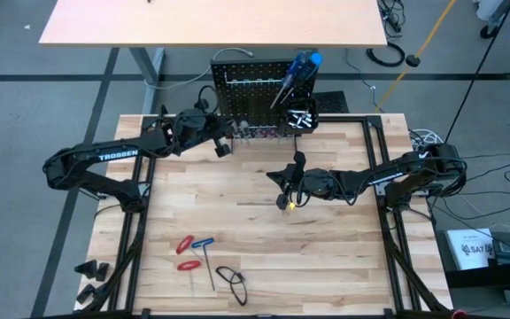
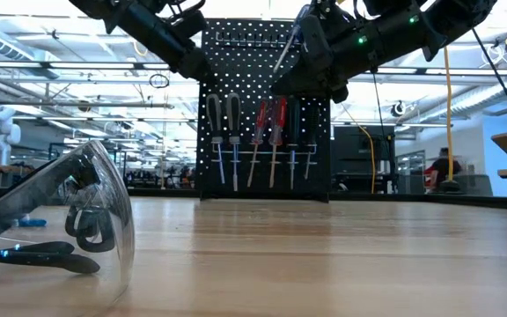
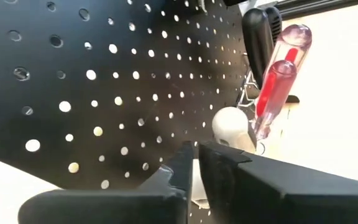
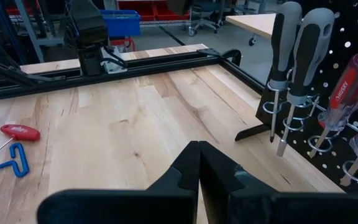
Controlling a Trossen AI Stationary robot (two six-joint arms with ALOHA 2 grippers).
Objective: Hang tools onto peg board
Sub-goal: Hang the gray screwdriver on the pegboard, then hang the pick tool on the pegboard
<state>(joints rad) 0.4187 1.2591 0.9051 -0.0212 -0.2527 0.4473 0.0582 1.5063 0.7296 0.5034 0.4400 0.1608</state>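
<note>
Both hands are empty: right hand (image 1: 283, 197) pressed together, left hand (image 1: 224, 146) nearly so beside the peg board (image 1: 246, 84). Next, a T-handle key (image 1: 204, 244) must be fetched from the desk (image 1: 326, 257).

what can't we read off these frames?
- Exact kind of small silver pieces in the small black bin on the black perforated peg board: high view, too small.
- Red-handled and blue-handled T-shaped keys on the table: low view, hidden behind clear safety glasses.
- Lower part of the translucent red screwdriver handles: left wrist view, behind the left end effector.
</note>
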